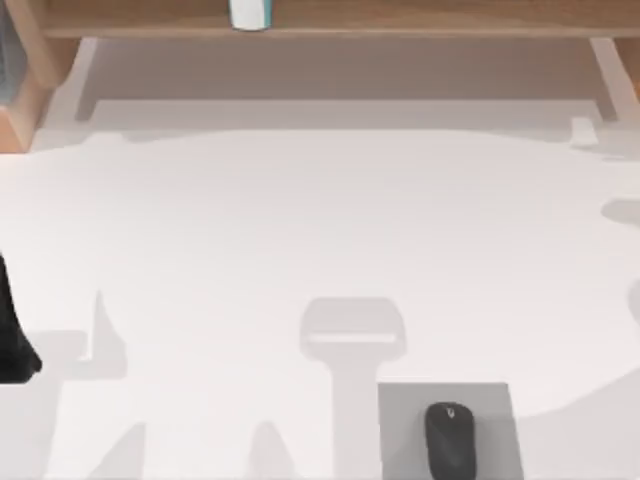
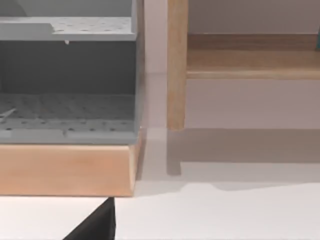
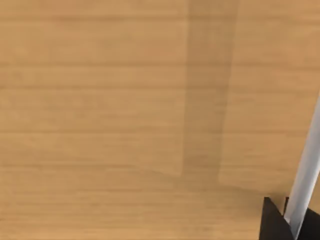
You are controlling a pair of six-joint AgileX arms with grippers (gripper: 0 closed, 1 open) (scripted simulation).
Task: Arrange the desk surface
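White desk surface (image 1: 300, 220) under shelf board (image 1: 400, 18)

From overhead I see the desk surface (image 1: 300, 230), white and broad. At about five o'clock a black mouse (image 1: 450, 440) lies on a grey pad (image 1: 400, 430). At twelve o'clock runs a light-wood shelf (image 1: 420, 18) bearing a white-and-teal object (image 1: 250, 14). At nine o'clock, my left arm (image 1: 12, 330) enters as a dark shape.

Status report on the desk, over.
Left arm at desk's left edge, claw state unclear. Right claw over light wood. Desk surface bare mid-table; mouse on grey pad at near edge. Nothing blocking.
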